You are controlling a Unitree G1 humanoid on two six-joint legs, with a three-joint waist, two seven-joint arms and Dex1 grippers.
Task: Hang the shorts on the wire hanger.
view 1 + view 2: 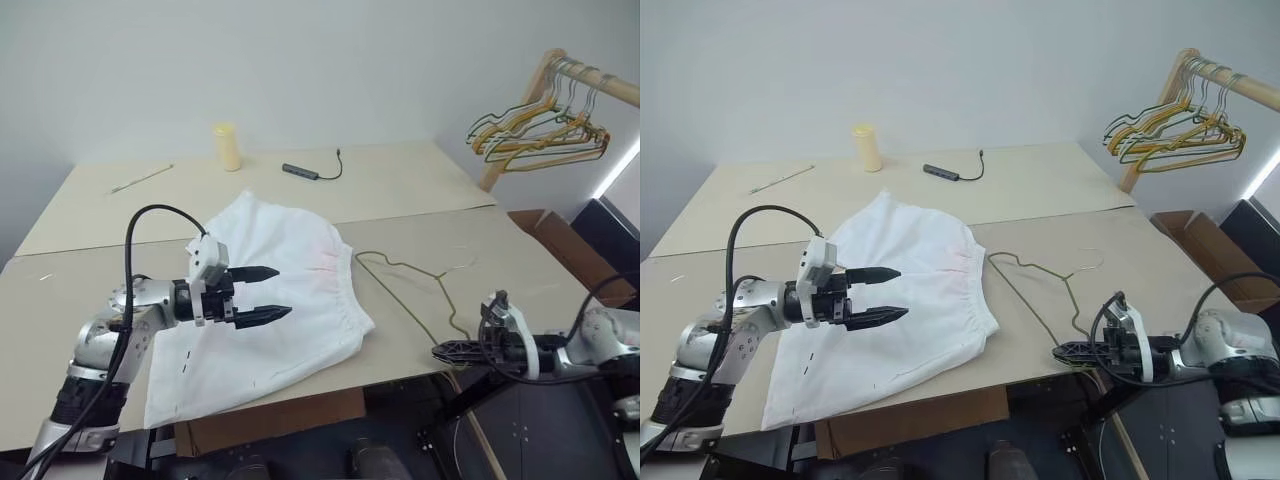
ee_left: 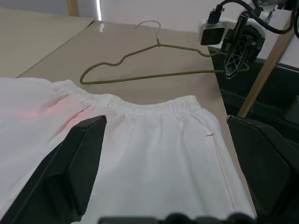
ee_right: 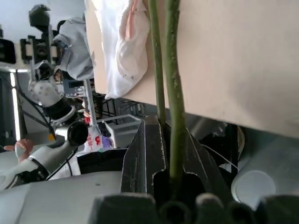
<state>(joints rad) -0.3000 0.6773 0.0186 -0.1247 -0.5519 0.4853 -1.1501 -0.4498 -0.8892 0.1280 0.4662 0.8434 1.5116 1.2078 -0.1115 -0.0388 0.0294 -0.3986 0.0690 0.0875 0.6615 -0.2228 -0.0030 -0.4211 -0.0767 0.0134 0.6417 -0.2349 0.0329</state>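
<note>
Where tables [image 1: 420,180] meet, a rack [image 1: 590,80] stands right.

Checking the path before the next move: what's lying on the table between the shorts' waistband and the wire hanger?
Nothing: in the left wrist view bare table separates the shorts from the wire hanger.

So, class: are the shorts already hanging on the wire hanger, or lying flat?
Lying flat: the shorts are spread on the table, beside the wire hanger.

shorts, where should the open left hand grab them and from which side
Probably the gathered waistband, at the edge facing the wire hanger. The shorts lie flat, and that bunched elastic rim gives a thicker ridge to pinch. The left hand hovers open above the cloth, so come down onto the band from above.
</note>
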